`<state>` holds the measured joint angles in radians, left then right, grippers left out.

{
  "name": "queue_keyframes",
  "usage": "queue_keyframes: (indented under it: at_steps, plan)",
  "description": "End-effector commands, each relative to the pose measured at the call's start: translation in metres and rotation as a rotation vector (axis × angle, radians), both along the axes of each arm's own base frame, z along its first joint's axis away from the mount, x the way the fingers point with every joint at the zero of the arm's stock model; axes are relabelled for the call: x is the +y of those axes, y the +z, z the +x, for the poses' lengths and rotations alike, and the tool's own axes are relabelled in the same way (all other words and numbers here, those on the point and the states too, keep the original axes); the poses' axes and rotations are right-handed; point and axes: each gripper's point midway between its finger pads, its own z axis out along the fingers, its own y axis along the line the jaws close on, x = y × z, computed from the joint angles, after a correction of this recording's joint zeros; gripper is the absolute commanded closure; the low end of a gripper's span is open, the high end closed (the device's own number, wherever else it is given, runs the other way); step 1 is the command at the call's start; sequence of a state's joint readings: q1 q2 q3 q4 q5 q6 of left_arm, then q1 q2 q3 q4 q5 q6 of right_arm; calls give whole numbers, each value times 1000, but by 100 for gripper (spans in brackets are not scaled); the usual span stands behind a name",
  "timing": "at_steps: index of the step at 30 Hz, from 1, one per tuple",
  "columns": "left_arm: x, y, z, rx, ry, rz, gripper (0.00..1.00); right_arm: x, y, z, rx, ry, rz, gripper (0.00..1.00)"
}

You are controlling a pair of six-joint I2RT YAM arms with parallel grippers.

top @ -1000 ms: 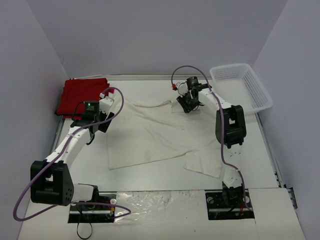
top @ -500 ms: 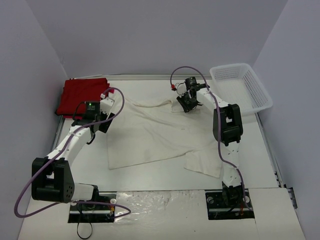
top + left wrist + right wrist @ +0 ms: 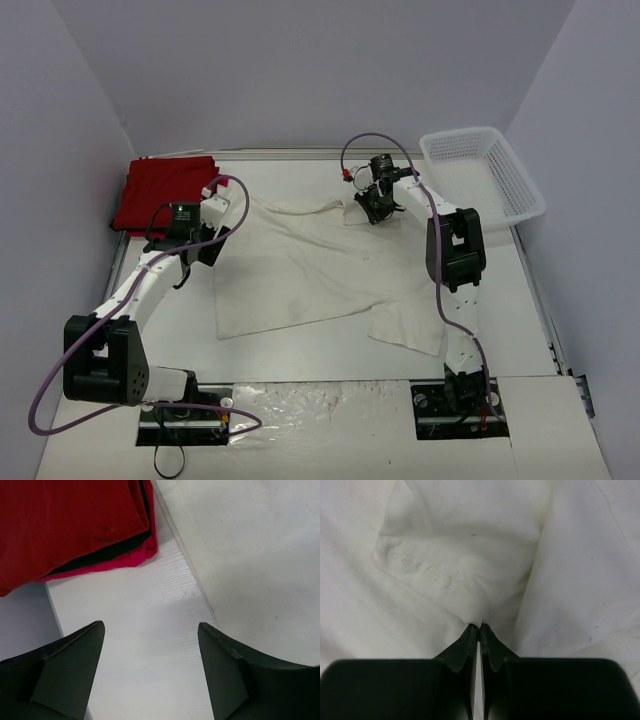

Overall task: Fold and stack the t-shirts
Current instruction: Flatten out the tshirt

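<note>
A large cream-white t-shirt (image 3: 310, 270) lies spread on the table, wrinkled, one sleeve toward the near right. My right gripper (image 3: 372, 208) is at its far right corner, shut, with a fold of the cream cloth (image 3: 470, 555) pinched between the tips (image 3: 480, 626). Red t-shirts (image 3: 165, 190) lie as a folded stack at the far left corner; in the left wrist view their edge (image 3: 75, 525) shows at the top left. My left gripper (image 3: 210, 205) hovers beside the shirt's left shoulder, open (image 3: 150, 625), with only bare table between its fingers.
A white mesh basket (image 3: 485, 175) stands at the far right against the wall. Grey walls close in the table on three sides. A raised strip (image 3: 185, 560) runs along the table's left edge near the red stack.
The right gripper has closed on the cream shirt's cloth and shifted slightly toward the far left. The left arm has hardly moved.
</note>
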<state>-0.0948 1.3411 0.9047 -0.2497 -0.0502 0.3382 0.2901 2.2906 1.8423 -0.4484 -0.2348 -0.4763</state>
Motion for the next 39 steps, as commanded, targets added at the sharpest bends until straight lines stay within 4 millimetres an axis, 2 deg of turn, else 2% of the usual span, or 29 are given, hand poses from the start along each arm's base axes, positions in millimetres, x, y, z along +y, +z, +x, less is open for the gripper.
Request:
queue_keyframes:
  at_steps: [1, 6, 9, 10, 12, 13, 14, 16, 21, 22, 24, 25, 26, 28, 29, 30, 31, 36, 37, 39]
  plan:
    - [2, 8, 3, -23, 5, -5, 26, 1, 31, 0, -41, -3, -5, 100]
    - [2, 14, 4, -40, 9, -9, 26, -5, 78, 11, -151, -22, -18, 100]
    - [2, 18, 6, -56, 15, -8, 26, -10, 106, 28, -229, -42, -26, 100]
    - [3, 19, 7, -61, 17, -6, 26, -9, 122, 38, -274, -48, -22, 100]
    - [5, 21, 8, -64, 30, 2, 26, -15, 126, 53, -305, -72, -44, 100]
    - [6, 21, 10, -67, 34, 7, 26, -14, 143, 66, -356, -81, -38, 100]
    - [8, 22, 11, -69, 41, 17, 26, -19, 136, 74, -356, -96, -55, 100]
    - [10, 23, 13, -71, 47, 24, 26, -19, 139, 88, -381, -110, -51, 100]
    - [13, 14, 14, -41, 52, 48, 26, -21, 132, 132, -466, -130, -85, 100]
    - [14, 10, 15, -29, 53, 53, 26, -19, 121, 140, -473, -130, -87, 100]
    - [15, 5, 15, -13, 52, 62, 27, -17, 122, 154, -526, -129, -77, 100]
    - [14, 1, 15, 1, 50, 63, 26, -14, 117, 158, -534, -123, -77, 100]
    - [14, -3, 14, 10, 49, 66, 27, -14, 103, 162, -529, -120, -82, 100]
    - [15, -12, 14, 35, 46, 72, 27, -16, 99, 173, -571, -131, -107, 100]
    - [15, -15, 13, 42, 47, 76, 27, -16, 84, 177, -568, -132, -118, 100]
    - [16, -16, 14, 46, 48, 81, 27, -14, 90, 184, -601, -137, -113, 100]
    - [18, -18, 14, 51, 54, 87, 27, -14, 73, 188, -589, -138, -123, 100]
    - [16, -18, 13, 51, 50, 78, 27, -15, 69, 211, -701, -177, -150, 100]
    - [16, -17, 13, 47, 51, 76, 27, -17, 64, 213, -710, -184, -168, 100]
    - [16, -17, 12, 45, 51, 74, 27, -19, 66, 220, -752, -207, -179, 100]
